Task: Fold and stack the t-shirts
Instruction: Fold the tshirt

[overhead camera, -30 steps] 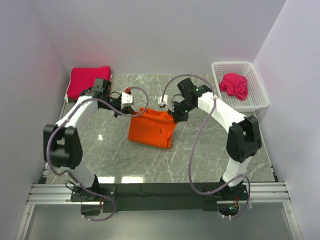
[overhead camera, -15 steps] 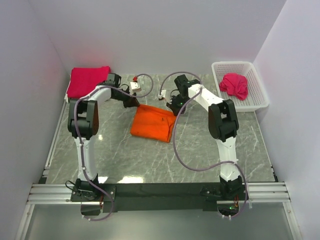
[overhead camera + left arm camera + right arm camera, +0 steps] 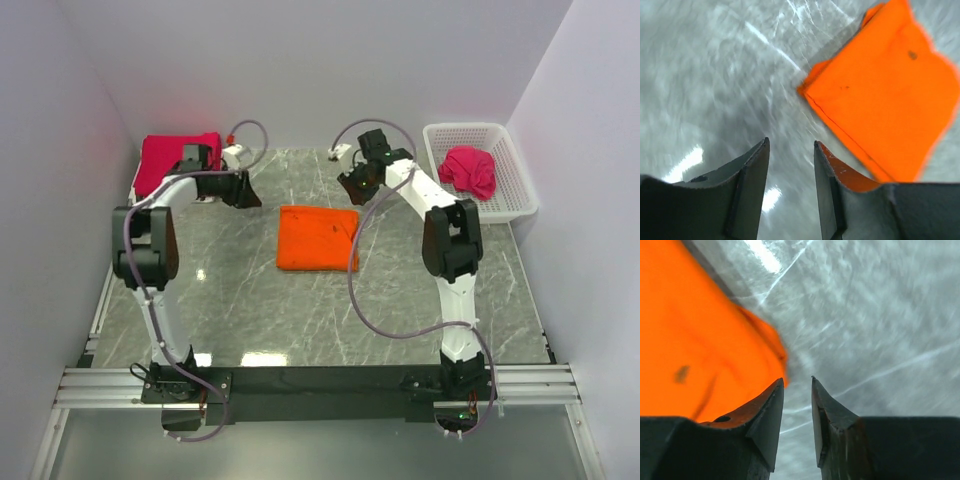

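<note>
A bright orange t-shirt (image 3: 318, 238) lies folded into a flat rectangle in the middle of the marble table; it also shows in the left wrist view (image 3: 890, 95) and the right wrist view (image 3: 695, 340). My left gripper (image 3: 248, 196) hovers off its far left corner, open, nothing between the jaws (image 3: 790, 145). My right gripper (image 3: 350, 186) hovers off the far right corner, open and empty too (image 3: 797, 382). A folded crimson-pink t-shirt (image 3: 172, 160) lies at the far left. Another crimson-pink t-shirt (image 3: 470, 170) lies crumpled in the basket.
A white lattice basket (image 3: 515, 200) stands at the far right by the wall. White walls close the table in at the back and on both sides. Both arms' cables loop above the far part of the table.
Both grippers went from shut on the orange t-shirt to open and drew back to the far side. The shirt now lies flat, folded in a neat rectangle.
</note>
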